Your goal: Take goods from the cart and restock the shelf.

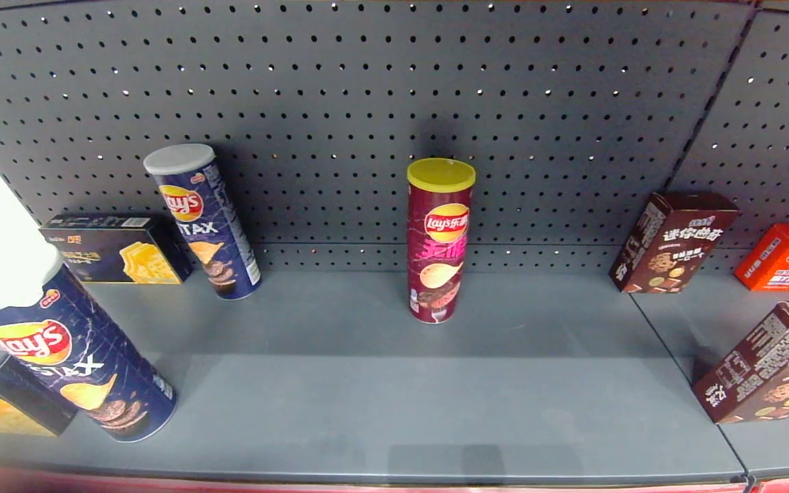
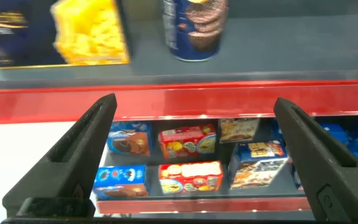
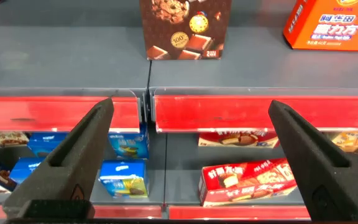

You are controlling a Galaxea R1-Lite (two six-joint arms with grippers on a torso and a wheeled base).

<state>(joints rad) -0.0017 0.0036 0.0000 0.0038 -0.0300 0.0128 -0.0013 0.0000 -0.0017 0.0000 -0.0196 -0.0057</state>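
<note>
A grey shelf board (image 1: pixel 381 383) holds a maroon chip can with a yellow lid (image 1: pixel 437 239) standing upright near the back middle. Two navy chip cans stand at the left, one at the back (image 1: pixel 204 220) and one at the front (image 1: pixel 69 349). My left gripper (image 2: pixel 191 162) hangs open in front of the red shelf edge (image 2: pixel 185 98), with nothing between its fingers. My right gripper (image 3: pixel 194 162) is open too, facing the red edge strip (image 3: pixel 229 112) below a brown biscuit box (image 3: pixel 185 28).
Dark cracker boxes (image 1: pixel 117 257) lie at the left. Brown boxes (image 1: pixel 672 241) (image 1: pixel 768 366) and an orange box (image 1: pixel 788 257) stand at the right. The lower shelf holds several snack packs (image 2: pixel 188 158) (image 3: pixel 247 180). A perforated back panel (image 1: pixel 394 103) closes the rear.
</note>
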